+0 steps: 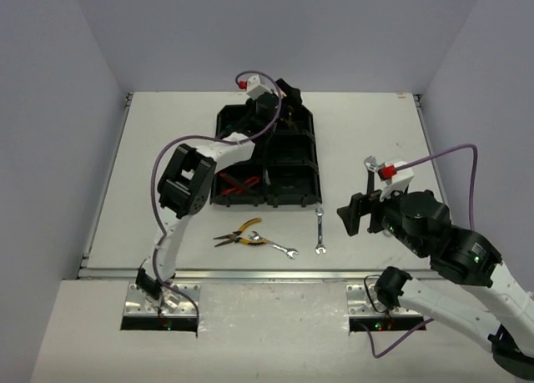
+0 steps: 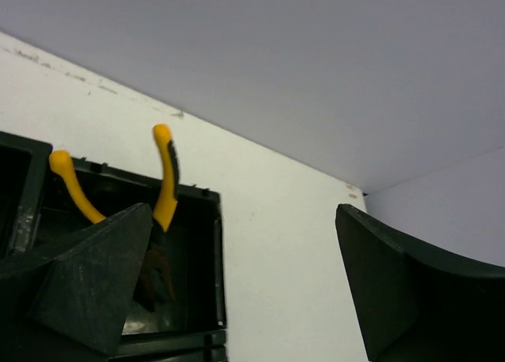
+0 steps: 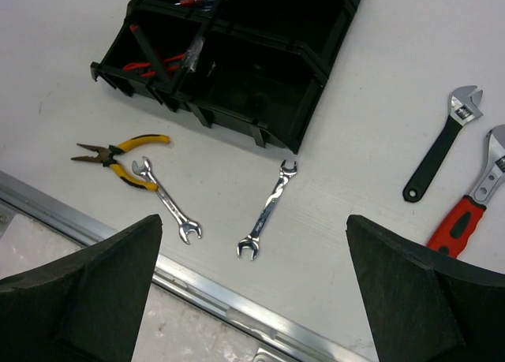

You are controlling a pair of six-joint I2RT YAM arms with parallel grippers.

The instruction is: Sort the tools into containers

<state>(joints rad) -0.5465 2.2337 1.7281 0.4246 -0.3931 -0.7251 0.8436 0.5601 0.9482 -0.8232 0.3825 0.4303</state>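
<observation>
The black tray of containers [image 1: 294, 183] lies mid-table. My left gripper [image 1: 269, 108] hovers open over its far end. In the left wrist view, yellow-handled pliers [image 2: 165, 181] lean handles-up inside a compartment [image 2: 215, 259], left of the open left gripper [image 2: 245, 291] and free of its fingers. Red pliers [image 1: 238, 183] lie in the near-left compartment. On the table in front of the tray lie yellow pliers [image 1: 237, 233] and two silver wrenches [image 1: 278, 247] [image 1: 319, 233]. My right gripper [image 1: 359, 216] hangs open and empty above the table [image 3: 252, 291], right of those wrenches [image 3: 267, 210].
A black-handled adjustable wrench [image 3: 440, 145] and a red-handled adjustable wrench [image 3: 472, 208] lie on the table to the right; the right arm hides most of the red-handled one in the top view. A metal rail [image 1: 250, 274] runs along the table's near edge. Walls enclose the table on three sides.
</observation>
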